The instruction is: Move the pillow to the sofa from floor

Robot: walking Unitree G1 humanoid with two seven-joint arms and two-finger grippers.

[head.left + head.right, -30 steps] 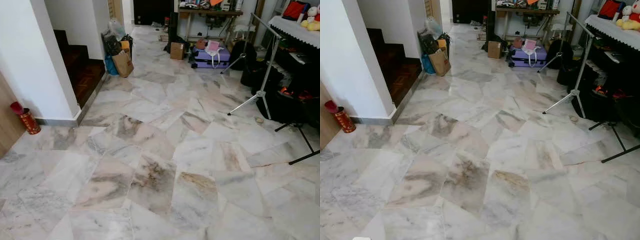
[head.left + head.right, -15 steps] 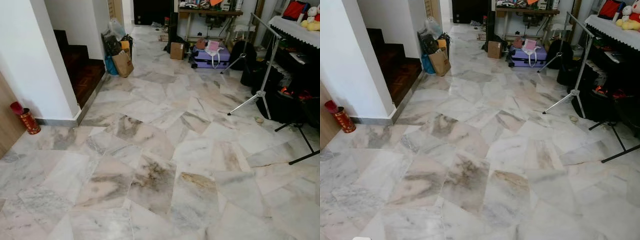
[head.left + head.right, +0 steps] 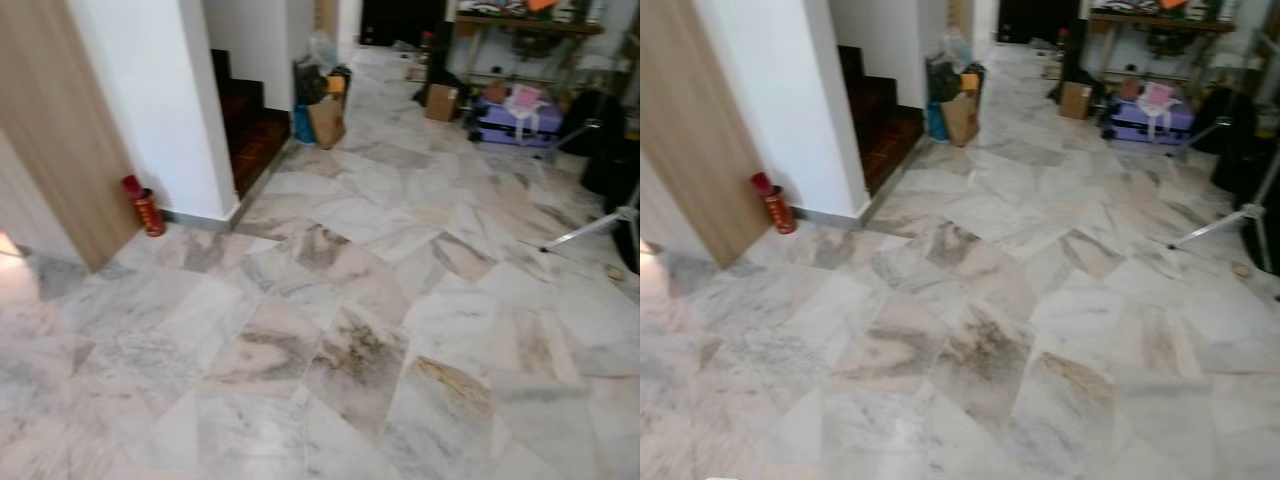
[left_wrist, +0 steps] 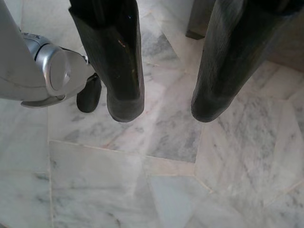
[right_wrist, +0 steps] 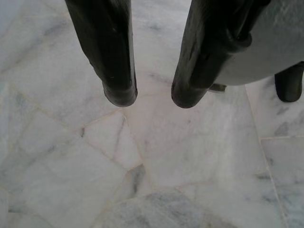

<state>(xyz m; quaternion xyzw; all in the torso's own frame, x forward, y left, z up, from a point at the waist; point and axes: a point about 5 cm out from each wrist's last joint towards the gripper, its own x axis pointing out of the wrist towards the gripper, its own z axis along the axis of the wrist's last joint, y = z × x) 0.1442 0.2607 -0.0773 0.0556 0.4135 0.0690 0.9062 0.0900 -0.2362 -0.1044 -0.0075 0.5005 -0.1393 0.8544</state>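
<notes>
A marble floor spreads out ahead of me in the eye views, blurred. In the left wrist view my left gripper hangs above the marble tiles, open, with nothing between its black fingers. My right gripper in the right wrist view also hangs over the tiles, open and holding nothing.
A wooden panel and a white wall stand at the left, with a red can at their foot. Dark stairs lie behind the wall. Bags, a purple suitcase and a tripod leg sit farther off.
The whole picture has shifted right and blurred: the camera has turned left, bringing the wooden panel into view. Nothing in the scene itself has moved.
</notes>
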